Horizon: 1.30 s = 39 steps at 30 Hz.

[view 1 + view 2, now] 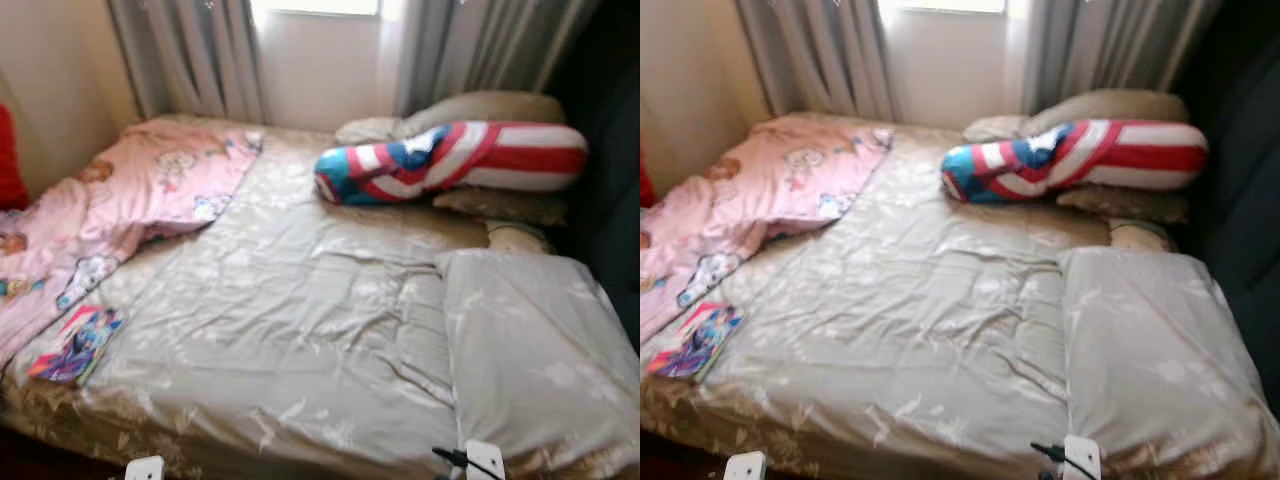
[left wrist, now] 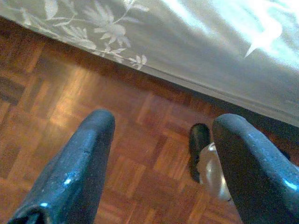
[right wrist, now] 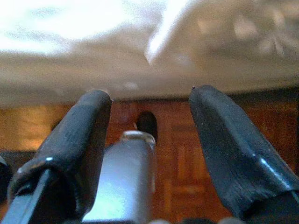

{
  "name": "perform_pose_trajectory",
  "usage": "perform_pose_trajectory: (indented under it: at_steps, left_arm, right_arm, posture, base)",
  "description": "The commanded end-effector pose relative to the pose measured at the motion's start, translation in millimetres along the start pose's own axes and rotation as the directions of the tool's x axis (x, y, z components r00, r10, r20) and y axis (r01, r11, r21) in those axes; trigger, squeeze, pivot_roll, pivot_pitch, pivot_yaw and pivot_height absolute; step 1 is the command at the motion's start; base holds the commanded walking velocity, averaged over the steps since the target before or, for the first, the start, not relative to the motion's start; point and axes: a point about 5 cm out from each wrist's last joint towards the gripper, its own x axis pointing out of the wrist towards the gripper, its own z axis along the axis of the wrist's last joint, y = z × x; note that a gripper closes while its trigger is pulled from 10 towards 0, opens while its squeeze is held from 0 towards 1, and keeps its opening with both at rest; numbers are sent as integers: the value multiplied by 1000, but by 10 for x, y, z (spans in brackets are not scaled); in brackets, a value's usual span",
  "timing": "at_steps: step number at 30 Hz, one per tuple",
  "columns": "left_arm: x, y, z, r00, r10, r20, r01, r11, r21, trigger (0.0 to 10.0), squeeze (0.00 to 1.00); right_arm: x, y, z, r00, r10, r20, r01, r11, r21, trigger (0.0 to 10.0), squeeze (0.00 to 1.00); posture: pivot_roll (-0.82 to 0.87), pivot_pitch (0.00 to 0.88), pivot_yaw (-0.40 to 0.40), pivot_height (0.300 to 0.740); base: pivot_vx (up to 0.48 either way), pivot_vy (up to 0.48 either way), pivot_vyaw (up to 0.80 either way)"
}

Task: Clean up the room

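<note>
Unmade bed seen from its side, both grippers hanging low with fingers spread.

At nine o'clock a pink blanket (image 1: 110, 205) lies rumpled across the bed's (image 1: 300, 330) left side, reaching up to eleven o'clock by the curtains (image 1: 190, 60); a red thing (image 1: 10, 160) shows at the far left edge. At seven o'clock a colourful book (image 1: 78, 343) rests on the grey sheet (image 1: 300, 300) near the mattress corner, just below the blanket's edge. At one o'clock a red, white and blue bolster (image 1: 450, 160) lies across beige pillows (image 1: 480, 108). At four o'clock sits a grey pillow (image 1: 540, 360). The left gripper (image 2: 161, 154) hangs over the parquet floor (image 2: 70, 102) beside the sheet's hem, fingers apart, holding nothing. The right gripper (image 3: 149, 140) likewise hangs by the bed's edge, fingers apart and empty.
</note>
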Motion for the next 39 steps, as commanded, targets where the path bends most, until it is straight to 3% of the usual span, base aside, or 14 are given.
perform_pose_trajectory:
  at_steps: [1,6,14,23,31,39]
  left_arm:
    - [-28,60,-72,1000,16,-23,-16,1000,7,10000,0]
    - [-37,93,-79,1000,19,-24,-19,1000,6,10000,0]
    - [-47,145,-70,1000,22,-17,-22,1000,5,10000,0]
    - [-16,12,-58,1000,8,-15,-8,1000,8,10000,0]
    - [-9,-10,-49,1000,8,-15,-8,1000,8,10000,0]
    - [-9,11,-36,1000,11,-12,-11,1000,6,10000,0]
  right_arm:
    - [0,-20,8,1000,3,-1,-3,1000,0,10000,0]
    - [-10,-132,11,1000,-9,0,9,1000,3,10000,0]
    - [-11,-119,-1,1000,-6,-1,6,1000,5,10000,0]
    - [-19,-231,31,1000,-13,5,12,1000,20,10000,0]
    - [-1,-109,46,1000,4,3,-4,1000,14,10000,0]
    - [-3,-155,65,1000,3,6,-4,1000,13,10000,0]
  posture:
    - [19,0,-8,740]
    - [20,0,-8,740]
    - [20,0,-8,740]
    - [24,0,-6,740]
    - [24,0,-6,740]
    - [26,0,-9,740]
  base:
    - [0,334,0]
    - [0,337,0]
    - [0,334,0]
    - [0,332,0]
    - [0,333,0]
    - [0,333,0]
